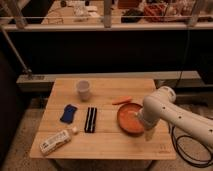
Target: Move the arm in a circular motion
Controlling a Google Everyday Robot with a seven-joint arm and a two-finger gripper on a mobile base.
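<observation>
The white arm (167, 112) of thick tubular segments comes in from the lower right, over the right side of the wooden table (105, 147). Its rounded joint hangs by the right rim of an orange bowl (128, 119). The arm tapers down to the gripper (149, 134), a narrow pale tip just off the bowl's front right rim, above the tabletop. Nothing shows in its hold.
On the table are a white cup (83, 90), an orange carrot (122, 100) behind the bowl, a blue object (68, 113), a black bar (90, 119) and a lying bottle (57, 141). A black cable (187, 152) hangs at the right. A railing runs behind.
</observation>
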